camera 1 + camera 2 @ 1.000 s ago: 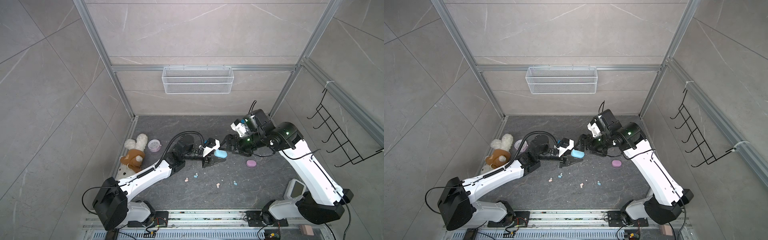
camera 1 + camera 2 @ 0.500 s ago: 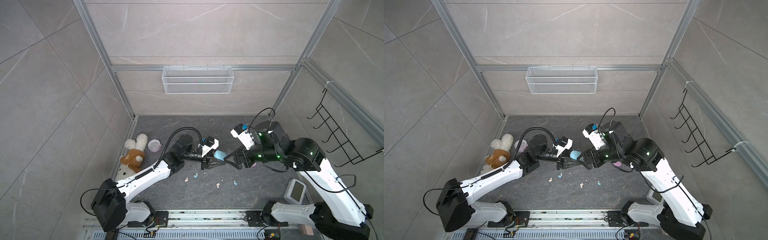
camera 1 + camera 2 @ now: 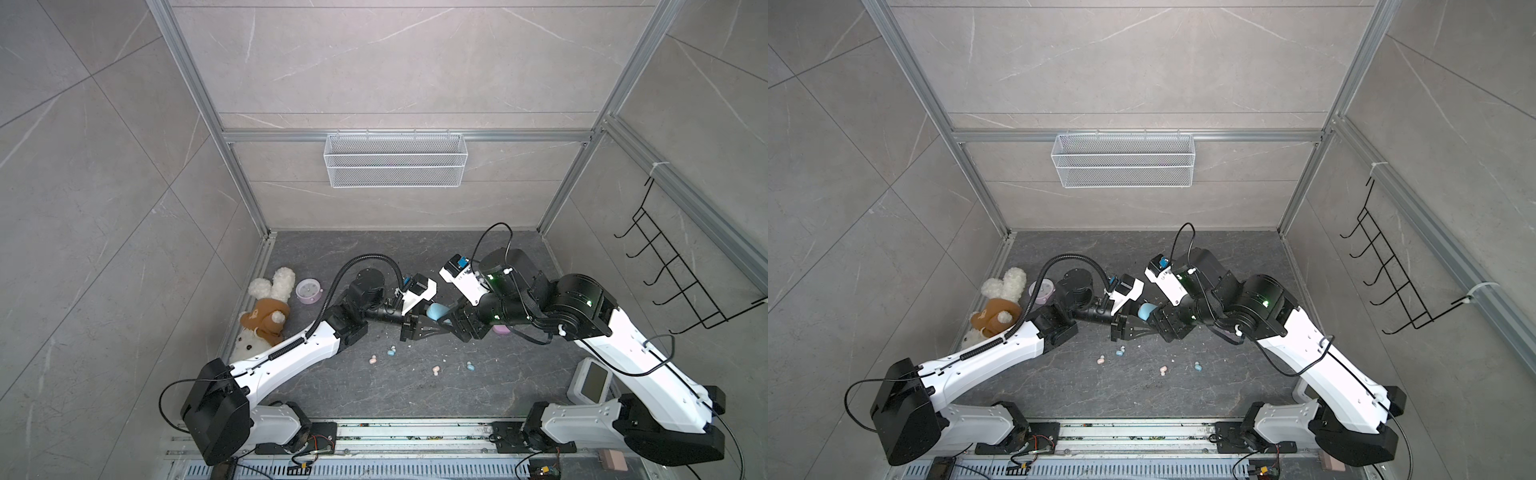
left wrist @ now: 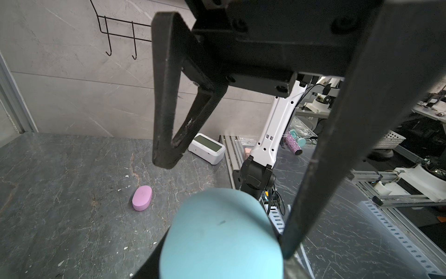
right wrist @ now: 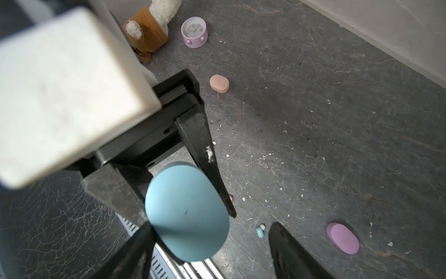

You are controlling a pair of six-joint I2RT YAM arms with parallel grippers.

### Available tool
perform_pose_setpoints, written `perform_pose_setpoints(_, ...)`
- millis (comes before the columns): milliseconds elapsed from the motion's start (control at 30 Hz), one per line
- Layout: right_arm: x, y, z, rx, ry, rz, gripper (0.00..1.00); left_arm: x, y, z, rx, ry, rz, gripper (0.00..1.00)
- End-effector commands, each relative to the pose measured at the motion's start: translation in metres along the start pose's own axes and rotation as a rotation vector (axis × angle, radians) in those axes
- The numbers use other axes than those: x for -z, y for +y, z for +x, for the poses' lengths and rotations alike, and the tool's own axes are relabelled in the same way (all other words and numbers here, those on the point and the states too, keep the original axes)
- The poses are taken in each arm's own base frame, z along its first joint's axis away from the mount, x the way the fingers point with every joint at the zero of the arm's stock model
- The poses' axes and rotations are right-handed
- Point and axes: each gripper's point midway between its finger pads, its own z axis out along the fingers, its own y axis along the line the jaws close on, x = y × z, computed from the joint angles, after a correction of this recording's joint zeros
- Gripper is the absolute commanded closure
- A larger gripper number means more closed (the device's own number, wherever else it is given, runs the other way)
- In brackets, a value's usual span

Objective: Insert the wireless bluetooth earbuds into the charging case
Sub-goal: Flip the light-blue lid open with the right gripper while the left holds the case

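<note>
2 white-and-black robot arms [image 3: 291,357] meet nose to nose above the slate floor [image 3: 415,399] of a grey-tiled cell. A plush rabbit [image 3: 266,316] in a brown coat slumps at the left wall. A white boxy device with a dark screen [image 3: 592,380] sits by the right arm's base, and a lilac alarm clock [image 5: 194,31] lies near the rabbit. The left gripper [image 5: 190,215] is clamped on the blue charging case [image 5: 183,193], a matte light blue oval, closed and held clear of the floor. Its fingers pinch the narrow width, so the long axis runs out in line with them, free end toward the right gripper [image 4: 225,210]. That gripper's fingers [image 4: 166,108] stand apart, 1 on each side of the case, not gripping it. A lilac-pink case [image 5: 342,238] and a peach case [image 5: 219,83] lie closed and flat on the floor. 4 wireless bluetooth earbuds [image 3: 1120,352] show in both top views, loose on the floor between the grippers and the front rail [image 3: 395,432]: a peach-pink bud [image 3: 372,360] just beside a light blue bud [image 3: 391,352], and to their right a second peach-pink bud [image 3: 435,369] near a second light blue bud [image 3: 470,366]. Each is a tiny pastel lump with a pale tip, lying flat; which way the tips point is too small to tell.
</note>
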Motion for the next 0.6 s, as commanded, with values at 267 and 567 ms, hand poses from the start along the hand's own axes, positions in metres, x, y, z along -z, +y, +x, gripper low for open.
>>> perform_pose_setpoints(267,0.007,-0.028,-0.003,-0.006,-0.028,0.167,0.28,0.007,-0.017,-0.020,-0.076,-0.042,0.039,0.72)
perform_pose_setpoints(567,0.021,-0.045,-0.014,-0.040,-0.067,0.268,0.29,0.008,-0.019,-0.021,-0.082,-0.045,0.040,0.72)
